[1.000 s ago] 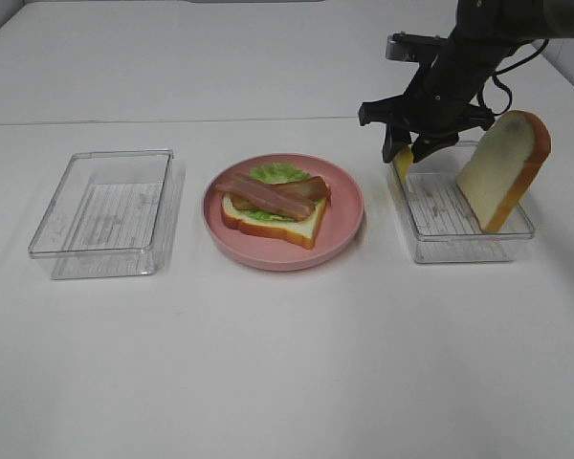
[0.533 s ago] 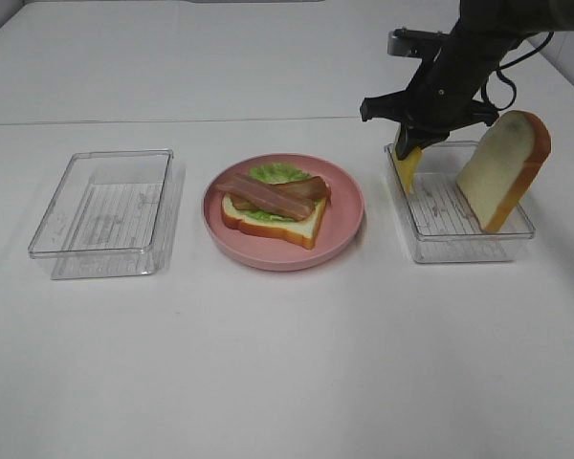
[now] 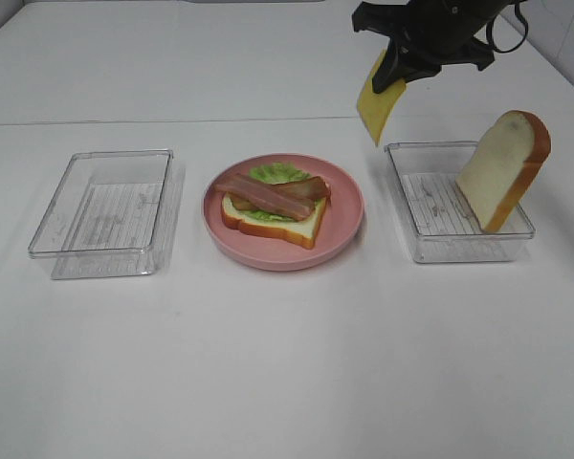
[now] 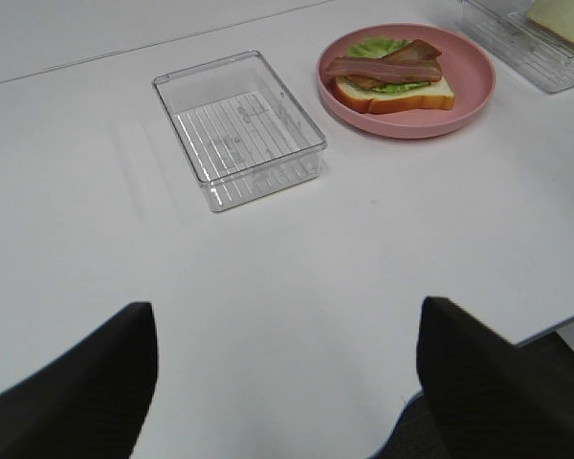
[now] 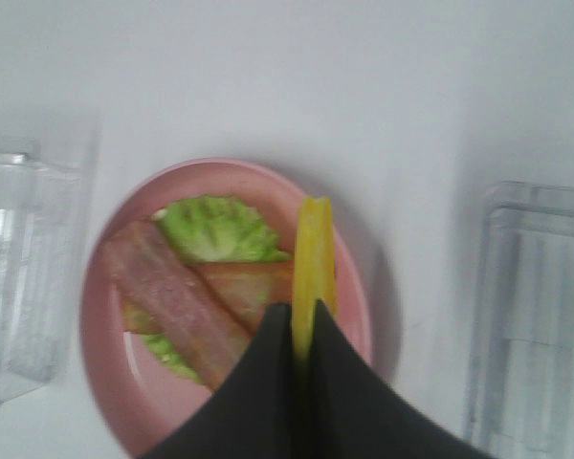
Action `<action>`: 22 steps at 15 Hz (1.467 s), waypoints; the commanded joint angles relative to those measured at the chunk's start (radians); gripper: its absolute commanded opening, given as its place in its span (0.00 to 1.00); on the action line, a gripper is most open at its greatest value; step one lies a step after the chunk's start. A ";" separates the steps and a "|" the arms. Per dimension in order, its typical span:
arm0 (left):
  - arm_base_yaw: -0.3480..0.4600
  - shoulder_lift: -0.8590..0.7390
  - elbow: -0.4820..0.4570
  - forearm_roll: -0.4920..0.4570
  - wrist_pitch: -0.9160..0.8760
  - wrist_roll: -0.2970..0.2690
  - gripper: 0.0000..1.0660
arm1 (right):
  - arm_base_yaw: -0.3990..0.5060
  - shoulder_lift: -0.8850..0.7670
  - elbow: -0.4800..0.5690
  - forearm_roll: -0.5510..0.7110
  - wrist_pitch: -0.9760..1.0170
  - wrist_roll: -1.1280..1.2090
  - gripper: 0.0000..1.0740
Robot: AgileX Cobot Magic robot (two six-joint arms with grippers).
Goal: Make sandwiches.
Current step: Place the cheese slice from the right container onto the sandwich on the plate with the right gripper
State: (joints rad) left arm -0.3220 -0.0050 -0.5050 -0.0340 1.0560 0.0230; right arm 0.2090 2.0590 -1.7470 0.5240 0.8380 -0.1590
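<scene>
- The right arm reaches high over the back of the table (image 3: pixel 287 373), and its right claw (image 3: pixel 390 65) points down.
- The right claw pinches the top edge of the cheese (image 3: pixel 377 103).
- The cheese hangs in the air between the pink plate (image 3: pixel 349 206) and the right tray (image 3: pixel 459 251), long side up and down, one corner pointing at the table.
- The left claw (image 4: pixel 287 382) is spread wide and holds nothing.
- The bottom bread (image 3: pixel 292 228), lettuce (image 3: pixel 277 172) and bacon (image 3: pixel 266 195) lie flat on the pink plate.
- The top bread (image 3: pixel 502 172) leans up in the right tray.

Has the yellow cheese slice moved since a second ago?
Yes. The cheese slice, clamped in the right gripper, has risen out of the right clear tray and hangs above its far left corner.
</scene>
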 commanded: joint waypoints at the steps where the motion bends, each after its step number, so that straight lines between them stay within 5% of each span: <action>1: 0.000 -0.023 0.006 0.003 -0.010 0.002 0.68 | 0.014 -0.001 0.000 0.121 0.012 -0.087 0.00; 10: 0.000 -0.023 0.006 0.003 -0.010 0.002 0.68 | 0.119 0.220 0.009 0.605 0.004 -0.227 0.00; 13: 0.000 -0.023 0.006 0.003 -0.010 0.002 0.68 | 0.117 0.263 0.009 0.598 0.003 -0.166 0.00; 17: 0.000 -0.023 0.006 0.003 -0.010 0.002 0.68 | 0.117 0.270 0.009 0.424 -0.004 -0.025 0.02; 19: 0.000 -0.023 0.006 0.003 -0.010 0.002 0.68 | 0.117 0.270 0.009 0.381 -0.004 -0.014 0.21; 22: 0.000 -0.023 0.006 0.003 -0.010 0.002 0.68 | 0.117 0.264 0.006 0.366 -0.005 -0.021 0.66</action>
State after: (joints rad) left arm -0.3220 -0.0050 -0.5050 -0.0340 1.0560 0.0230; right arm 0.3260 2.3270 -1.7390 0.8960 0.8340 -0.1800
